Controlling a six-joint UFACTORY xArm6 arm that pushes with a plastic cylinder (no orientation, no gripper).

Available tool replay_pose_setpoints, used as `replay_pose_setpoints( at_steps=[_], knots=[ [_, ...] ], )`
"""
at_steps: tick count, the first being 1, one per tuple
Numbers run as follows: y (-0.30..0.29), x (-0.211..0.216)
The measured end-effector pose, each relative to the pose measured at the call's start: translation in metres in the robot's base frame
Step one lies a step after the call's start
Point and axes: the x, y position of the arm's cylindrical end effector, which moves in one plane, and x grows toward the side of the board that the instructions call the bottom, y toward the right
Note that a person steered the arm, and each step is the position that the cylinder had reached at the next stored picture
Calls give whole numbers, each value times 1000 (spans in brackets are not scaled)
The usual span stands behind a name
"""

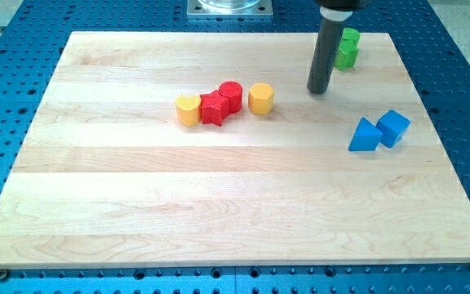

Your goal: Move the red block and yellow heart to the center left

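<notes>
A yellow heart block (188, 109) lies left of the board's middle, in the upper half. A red star-like block (213, 108) touches it on its right, and a red cylinder (231, 95) touches that one at the upper right. A yellow hexagon block (260, 97) stands just right of the red cylinder. My tip (318, 90) rests on the board to the right of this row, about 55 px from the yellow hexagon, touching no block.
Two green blocks (348, 48) stand next to each other in view near the top right, partly behind the rod. A blue triangle block (365, 136) and a blue cube (394, 126) touch each other at the right. The wooden board (137, 204) lies on a blue perforated table.
</notes>
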Motion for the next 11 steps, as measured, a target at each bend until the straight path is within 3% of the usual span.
replay_pose_setpoints(
  at_steps=[4, 7, 10, 11],
  knots=[
    [-157, 12],
    [-138, -8],
    [-175, -7],
    [-231, 5]
  ],
)
